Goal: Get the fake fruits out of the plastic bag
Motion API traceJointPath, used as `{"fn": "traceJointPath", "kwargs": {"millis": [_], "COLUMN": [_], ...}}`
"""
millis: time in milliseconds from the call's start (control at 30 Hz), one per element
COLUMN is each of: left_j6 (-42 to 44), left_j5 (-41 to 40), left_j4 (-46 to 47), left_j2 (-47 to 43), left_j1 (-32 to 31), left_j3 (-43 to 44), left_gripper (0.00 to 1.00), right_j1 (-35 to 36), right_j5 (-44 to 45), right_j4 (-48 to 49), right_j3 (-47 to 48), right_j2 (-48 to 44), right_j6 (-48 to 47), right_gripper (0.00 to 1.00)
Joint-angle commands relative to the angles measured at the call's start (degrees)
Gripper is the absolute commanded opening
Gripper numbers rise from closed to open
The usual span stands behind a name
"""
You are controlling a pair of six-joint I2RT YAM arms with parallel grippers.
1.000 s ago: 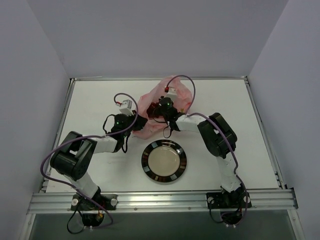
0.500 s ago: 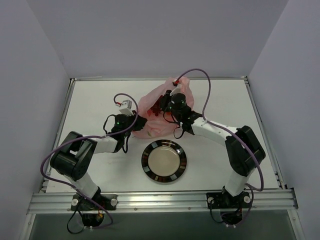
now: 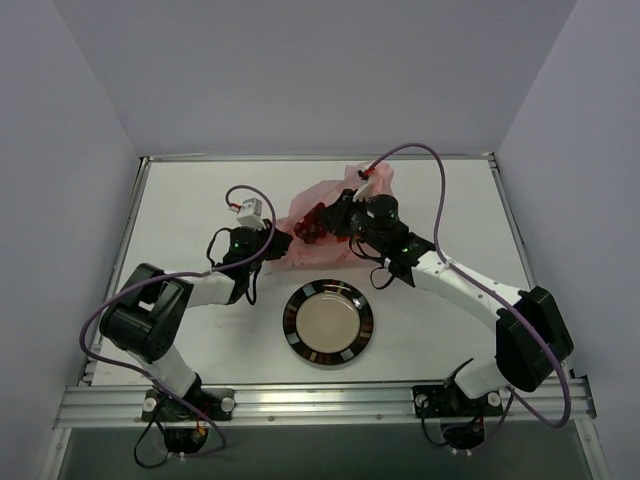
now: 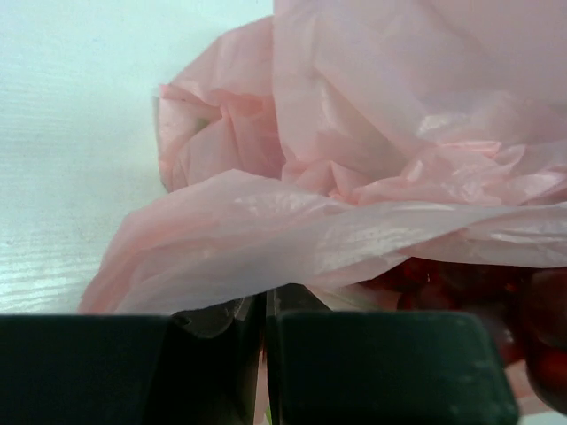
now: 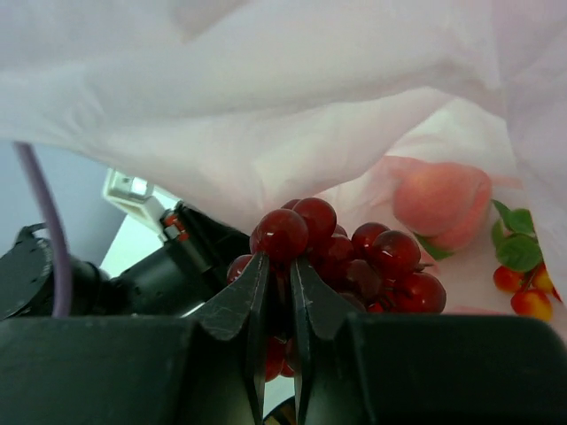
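Left gripper (image 4: 264, 305): jaws pressed together on a fold of the bag (image 4: 354, 221).
Right gripper (image 5: 276, 266): jaws pinched the grape bunch (image 5: 354, 257) at their tips, under the bag's film.
Peach (image 5: 440, 202): beyond the jaws, rightward.
Advice: draw the bunch straight back, slowly.

This is a robotics lab test cell. A bare white tabletop (image 3: 180, 200) is boxed in by plain pale lilac-grey partition walls (image 3: 60, 150) beyond and to either side of the jaws. Behind the jaws, a slotted aluminium mounting rail (image 3: 320, 400) carries the black-and-white left arm (image 3: 205, 290) and right arm (image 3: 460, 290), which trail loose purple cables (image 3: 438, 185). The objects are toy props: a glossy dark red plastic grape bunch (image 5: 372, 257) sits between the right jaws, and a crinkly translucent pink plastic bag (image 4: 354, 133) between the left.
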Motion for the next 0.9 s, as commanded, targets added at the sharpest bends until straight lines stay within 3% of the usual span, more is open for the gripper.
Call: {"fn": "traceJointPath", "kwargs": {"millis": [0, 133, 300, 467, 600, 767, 867], "left_j6": [-1.1, -3.3, -3.3, -1.6, -1.0, -0.2, 0.1], "left_j5": [-1.7, -3.2, -4.3, -4.7, -4.7, -5.8, -6.0], "left_j4": [0.8, 0.8, -1.9, -2.3, -2.5, -3.8, -4.3], "left_j2": [-1.9, -2.1, -2.0, 1.7, 6.1, 8.8, 8.9], "left_j1": [-0.3, -1.4, -0.9, 0.3, 0.3, 0.3, 0.5], "left_j3": [4.4, 6.4, 9.8, 13.8, 16.8, 18.8, 19.9], "left_gripper": [0.02, 0.02, 0.02, 0.02, 0.02, 0.02, 0.02], "right_j1": [-0.8, -0.5, -5.1, -7.1, -9.5, -9.4, -9.4], "right_j5": [-2.5, 0.0, -19.3, -29.0, -38.2, -47.4, -50.5], "right_j4": [2.4, 2.8, 14.9, 17.0, 31.4, 57.0, 65.6], "right_j3": [0.6, 3.2, 3.3, 3.3, 0.8, 1.1, 0.4], "right_j2": [-3.5, 2.1, 5.7, 3.3, 3.5, 8.4, 10.8], "right_j6": [0.1, -4.3, -4.2, -6.6, 1.6, 21.1, 29.1], "right_gripper": [0.00, 0.00, 0.00, 0.00, 0.00, 0.00, 0.00]}}
